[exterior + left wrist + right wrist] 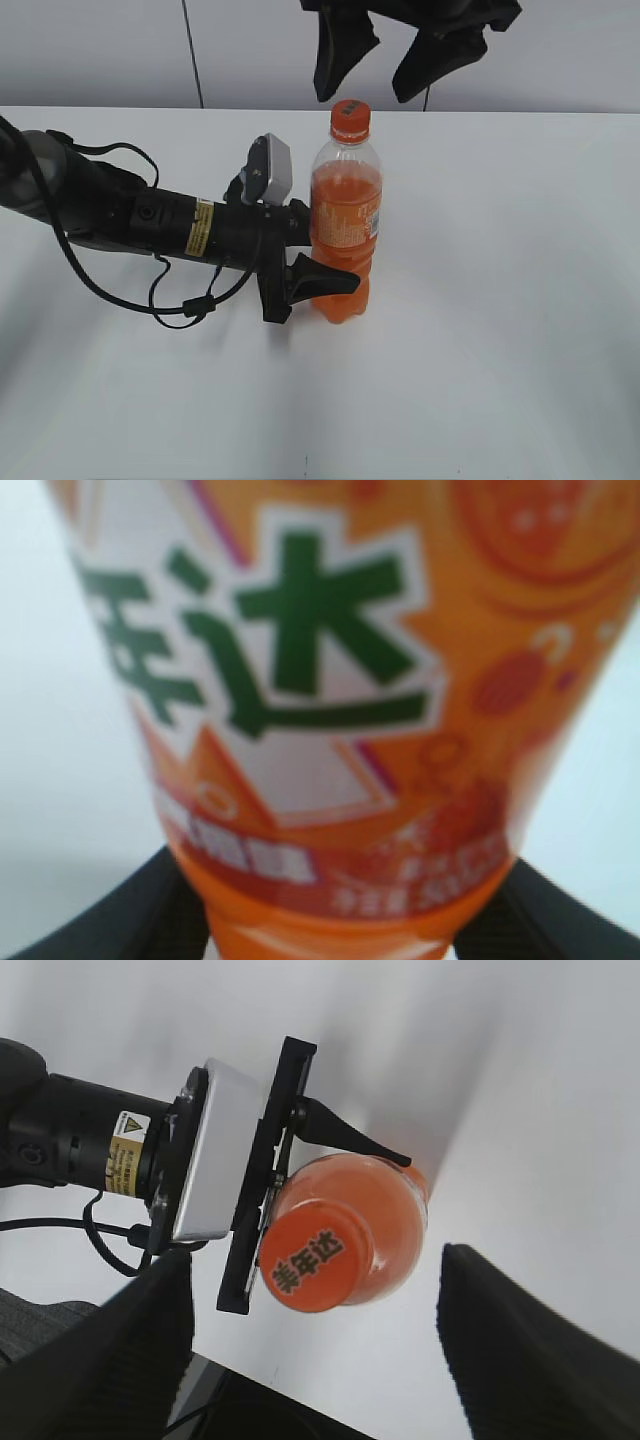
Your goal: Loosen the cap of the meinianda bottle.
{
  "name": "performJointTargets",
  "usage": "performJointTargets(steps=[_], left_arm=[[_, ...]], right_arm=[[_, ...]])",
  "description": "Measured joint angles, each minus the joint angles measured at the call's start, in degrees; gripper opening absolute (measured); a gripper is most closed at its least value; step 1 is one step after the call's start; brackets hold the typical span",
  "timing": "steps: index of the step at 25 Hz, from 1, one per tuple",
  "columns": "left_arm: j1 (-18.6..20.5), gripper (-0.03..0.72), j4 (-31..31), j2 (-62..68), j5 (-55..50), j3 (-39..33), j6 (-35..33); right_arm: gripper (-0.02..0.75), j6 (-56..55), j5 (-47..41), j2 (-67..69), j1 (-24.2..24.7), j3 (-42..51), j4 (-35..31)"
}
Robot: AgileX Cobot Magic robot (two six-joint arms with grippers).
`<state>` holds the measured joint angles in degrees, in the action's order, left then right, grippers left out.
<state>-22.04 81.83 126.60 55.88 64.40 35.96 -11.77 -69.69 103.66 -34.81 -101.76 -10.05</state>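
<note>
The meinianda bottle [345, 215] stands upright mid-table, with orange drink inside and the orange cap [350, 118] on top. My left gripper [318, 272] comes in from the left and is shut on the bottle's lower body, one finger [325, 280] across its front. In the left wrist view the label [320, 680] fills the frame between both black fingers [100, 920]. My right gripper [385, 65] hangs open above the cap without touching it. From the right wrist view, the cap [315, 1255] lies between the wide-apart fingertips [530, 1340], about midway.
The white table [500, 300] stretches around the bottle. The left arm [150, 220] with its looping cable [180, 300] lies low across the table's left side. A pale wall [100, 50] is behind.
</note>
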Motion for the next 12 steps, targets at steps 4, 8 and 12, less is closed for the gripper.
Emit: performJointTargets(steps=[4,8,12], left_arm=[[0.0,0.409,0.0,0.0,0.0,0.0,0.0],[0.0,0.409,0.0,0.0,0.0,0.0,0.0],[0.0,0.409,0.0,0.0,0.0,0.0,0.0]], right_arm=[[0.566,0.0,0.0,0.6,0.0,0.0,0.0],[0.566,0.0,0.0,1.5,0.0,0.0,0.0],[0.536,0.0,0.0,1.7,0.0,0.0,0.0]])
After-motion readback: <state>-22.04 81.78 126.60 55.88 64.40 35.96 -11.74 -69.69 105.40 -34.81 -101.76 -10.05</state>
